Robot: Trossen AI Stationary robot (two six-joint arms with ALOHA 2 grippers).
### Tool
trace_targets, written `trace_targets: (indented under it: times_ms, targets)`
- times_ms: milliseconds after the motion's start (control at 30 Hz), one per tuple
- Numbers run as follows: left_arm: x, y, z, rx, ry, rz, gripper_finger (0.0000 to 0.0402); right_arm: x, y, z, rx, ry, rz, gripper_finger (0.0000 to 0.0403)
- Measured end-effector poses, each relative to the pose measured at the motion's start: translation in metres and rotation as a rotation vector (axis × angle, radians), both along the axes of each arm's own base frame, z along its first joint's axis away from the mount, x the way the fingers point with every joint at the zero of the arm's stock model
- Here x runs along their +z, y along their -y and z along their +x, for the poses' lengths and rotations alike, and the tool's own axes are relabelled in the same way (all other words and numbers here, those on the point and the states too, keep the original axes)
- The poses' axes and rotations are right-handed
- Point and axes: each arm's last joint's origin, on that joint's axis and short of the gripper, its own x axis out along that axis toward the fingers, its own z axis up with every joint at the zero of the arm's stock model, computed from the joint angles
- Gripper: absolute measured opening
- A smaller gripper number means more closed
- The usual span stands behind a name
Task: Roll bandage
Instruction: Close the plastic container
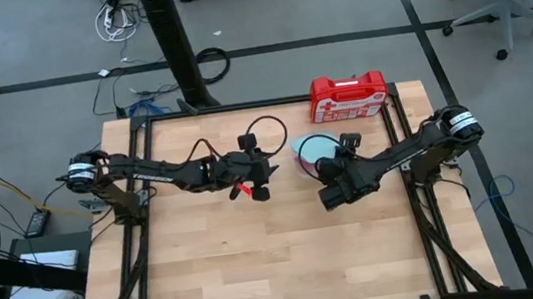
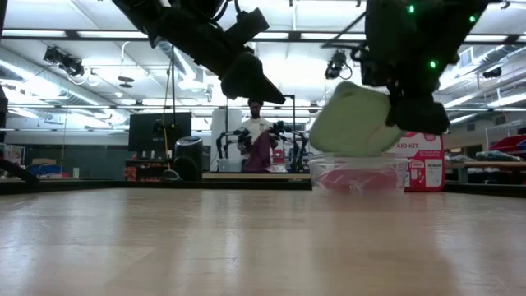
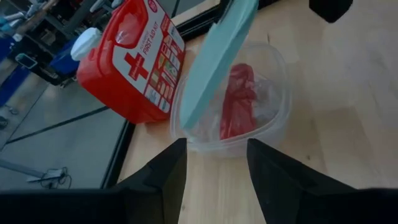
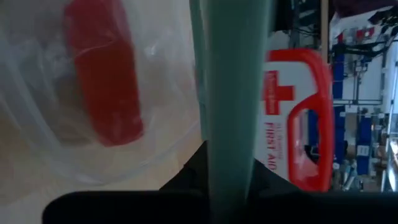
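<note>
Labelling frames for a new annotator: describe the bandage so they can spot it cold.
Find the red first-aid case at the table's far edge; just in front of it sits a clear plastic container. The bandage lies inside it: soft, crumpled, plain red cloth, unlike the hard labelled case or the pale blue-green lid tilted above.

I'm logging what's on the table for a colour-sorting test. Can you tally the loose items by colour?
Red: 2, the first-aid case and the bandage lying in the container.
Pale blue-green: 1, the lid pinched by the right hand.
Clear: 1, the container.
Total: 4
</note>
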Motion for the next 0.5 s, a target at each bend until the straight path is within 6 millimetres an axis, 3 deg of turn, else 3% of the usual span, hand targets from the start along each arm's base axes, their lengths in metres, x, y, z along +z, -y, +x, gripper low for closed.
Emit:
trace_targets:
  times_ms: [300,500]
  targets:
    - [0.000,0.000,0.000,-0.017,0.007,-0.032,0.0172,-0.032,-0.007,0.009,0.150,-0.007,0.179,0.0029]
    - [0.000,0.001,0.000,-0.027,0.009,-0.045,0.0172,-0.035,-0.008,0.010,0.189,-0.022,0.187,0.0039]
